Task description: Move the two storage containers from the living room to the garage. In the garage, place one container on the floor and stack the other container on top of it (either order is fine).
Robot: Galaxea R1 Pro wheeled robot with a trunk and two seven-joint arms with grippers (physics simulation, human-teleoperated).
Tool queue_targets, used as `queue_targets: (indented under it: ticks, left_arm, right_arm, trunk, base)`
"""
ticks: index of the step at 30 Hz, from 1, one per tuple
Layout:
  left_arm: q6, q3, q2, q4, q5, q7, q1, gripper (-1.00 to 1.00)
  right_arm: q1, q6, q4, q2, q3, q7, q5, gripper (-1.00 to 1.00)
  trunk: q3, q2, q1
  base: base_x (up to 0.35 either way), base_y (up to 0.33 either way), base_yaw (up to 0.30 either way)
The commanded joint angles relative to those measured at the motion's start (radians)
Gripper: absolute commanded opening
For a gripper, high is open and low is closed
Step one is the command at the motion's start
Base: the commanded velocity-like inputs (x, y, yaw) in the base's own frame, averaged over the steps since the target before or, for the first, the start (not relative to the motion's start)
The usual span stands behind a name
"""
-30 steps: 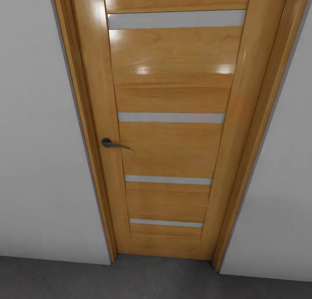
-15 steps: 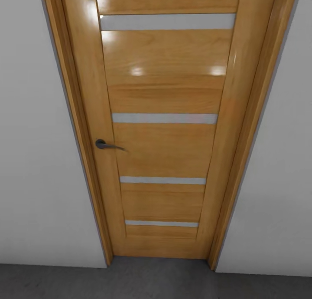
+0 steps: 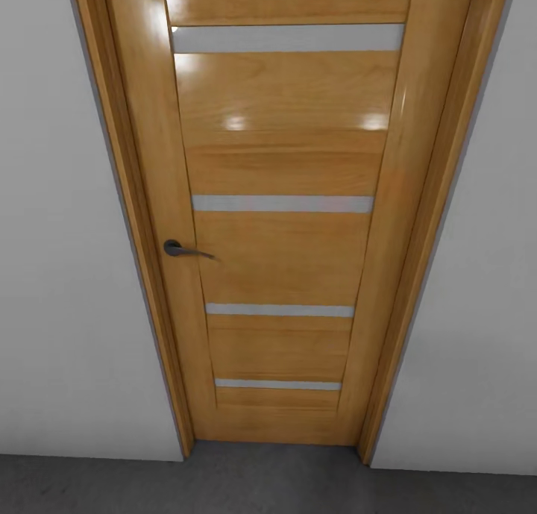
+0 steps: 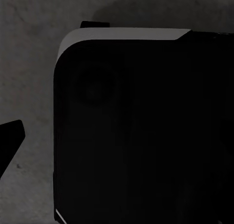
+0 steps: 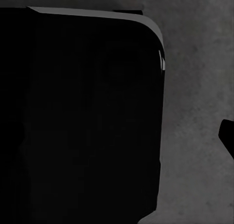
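So at this moment the robot was parked right in front of a door in the garage. Closest in the head view was a strip of dark grey speckled concrete floor (image 3: 261,488) along the bottom edge, running up to the wall. Past that, the plain pale grey wall (image 3: 67,275) sat on both sides of a glossy orange wooden door (image 3: 280,260) in a matching wooden frame (image 3: 134,223). The door was shut, with four narrow horizontal glass slits (image 3: 282,204) stacked up its middle panel and a small dark metal lever handle (image 3: 183,251) near its left edge, about halfway up (ceiling light glare showed on the upper panel).

Both wrist views looked down at the same grey concrete, each with a big black rounded-corner body (image 4: 141,131) taking up most of the frame; I couldn't say what part of the robot it was. A dark tip poked in at each frame's edge, but I couldn't tell whether either gripper's jaws were apart or together. No orange-red bins showed in these frames.
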Motion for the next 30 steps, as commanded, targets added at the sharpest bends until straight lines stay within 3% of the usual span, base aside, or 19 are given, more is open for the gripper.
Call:
queue_targets:
  ticks: [1,20,21,22,24,26,30]
  left_arm:
    - [-0.003,0.001,0.000,0.000,0.006,0.000,0.000,1.00]
    - [-0.003,-0.003,0.001,-0.008,0.017,0.001,0.000,1.00]
    - [-0.002,-0.004,0.002,-0.037,0.053,0.002,0.000,1.00]
    - [-0.001,-0.005,0.002,-0.059,0.118,0.002,0.000,1.00]
    - [-0.002,-0.006,0.003,-0.065,0.157,0.001,0.000,1.00]
    - [-0.002,-0.006,0.005,-0.067,0.178,0.001,0.000,1.00]
    - [-0.003,-0.006,0.006,-0.068,0.195,0.000,0.000,1.00]
  right_arm:
    - [0.000,-0.003,0.000,-0.001,0.000,0.000,0.000,1.00]
    - [0.000,-0.004,-0.001,-0.003,0.001,-0.004,0.003,1.00]
    - [0.000,-0.002,-0.011,-0.009,0.000,-0.006,0.004,1.00]
    - [0.000,0.006,-0.065,-0.063,-0.003,-0.006,0.004,1.00]
    - [0.000,0.007,-0.110,-0.108,-0.004,-0.006,0.003,1.00]
    - [0.000,0.007,-0.155,-0.143,-0.006,-0.005,0.004,1.00]
    - [0.000,0.014,-0.276,-0.173,-0.004,-0.002,0.006,1.00]
  trunk:
    - [-0.001,0.000,0.000]
    - [-0.001,0.000,0.000]
    - [-0.001,0.000,0.000]
    - [-0.001,0.000,0.000]
    - [-0.001,0.000,0.000]
    - [-0.001,0.000,0.000]
    - [-0.001,0.000,0.000]
  base:
    - [0.000,0.000,0.000]
    - [0.000,0.000,0.000]
    - [0.000,0.000,0.000]
    - [0.000,0.000,0.000]
    - [0.000,0.000,0.000]
    - [0.000,0.000,0.000]
    - [0.000,0.000,0.000]
